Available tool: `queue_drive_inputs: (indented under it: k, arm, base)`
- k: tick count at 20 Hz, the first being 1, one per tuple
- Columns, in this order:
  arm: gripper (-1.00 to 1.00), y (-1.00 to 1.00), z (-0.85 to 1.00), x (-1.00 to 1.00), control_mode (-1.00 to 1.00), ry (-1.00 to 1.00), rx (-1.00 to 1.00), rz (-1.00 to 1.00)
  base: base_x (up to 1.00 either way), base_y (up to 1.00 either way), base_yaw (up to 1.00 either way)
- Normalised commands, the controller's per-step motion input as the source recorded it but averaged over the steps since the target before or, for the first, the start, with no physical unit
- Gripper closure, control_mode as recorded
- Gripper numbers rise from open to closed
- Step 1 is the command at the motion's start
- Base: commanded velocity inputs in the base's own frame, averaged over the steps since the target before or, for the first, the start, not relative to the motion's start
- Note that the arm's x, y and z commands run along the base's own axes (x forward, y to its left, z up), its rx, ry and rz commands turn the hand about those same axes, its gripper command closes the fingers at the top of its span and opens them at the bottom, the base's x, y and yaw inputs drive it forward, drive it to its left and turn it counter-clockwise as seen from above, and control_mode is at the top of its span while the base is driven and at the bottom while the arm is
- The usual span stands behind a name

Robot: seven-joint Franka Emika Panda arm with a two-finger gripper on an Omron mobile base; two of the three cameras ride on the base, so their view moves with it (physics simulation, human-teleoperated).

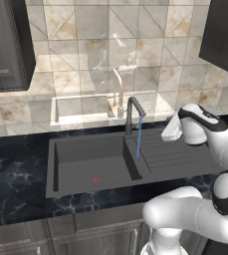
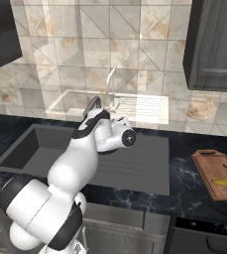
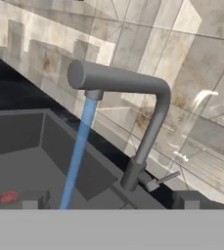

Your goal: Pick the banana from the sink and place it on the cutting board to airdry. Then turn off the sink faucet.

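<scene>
The banana lies on the brown cutting board, on the counter right of the sink. The dark sink faucet stands at the back of the basin, and a blue water stream falls from its spout. My white hand hovers over the ribbed drainboard, just right of the faucet and pointing at it. In the hand view the faucet is close ahead, with its small side lever low on the stem. My gripper is open wide, with nothing between its fingertips.
A red drain ring sits on the basin floor. Black marble counter surrounds the sink. Dark wall cabinets hang at the upper left and upper right. The tiled wall rises right behind the faucet.
</scene>
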Motion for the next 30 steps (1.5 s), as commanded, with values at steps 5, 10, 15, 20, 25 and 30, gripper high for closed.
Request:
queue_drive_inputs:
  k: [5, 10, 15, 20, 25, 30]
  arm:
    - [-1.0, 0.0, -0.08, 0.3, -1.0, 0.01, 0.0, 0.0]
    - [-1.0, 0.0, 0.0, 0.3, -1.0, 0.0, 0.0, 0.0]
    - [-1.0, 0.0, -0.04, 0.25, -1.0, 0.0, 0.0, 0.0]
    - [-1.0, 0.0, -0.13, 0.21, -1.0, 0.0, 0.0, 0.0]
    - [-1.0, 0.0, -0.13, 0.2, -1.0, 0.01, 0.0, 0.0]
    - [-1.0, 0.0, -0.1, 0.2, -1.0, 0.0, 0.0, 0.0]
  base:
    - [0.0, 0.0, 0.0]
    - [0.0, 0.0, 0.0]
    - [0.0, 0.0, 0.0]
    - [0.0, 0.0, 0.0]
    - [0.0, 0.0, 0.0]
    - [0.0, 0.0, 0.0]
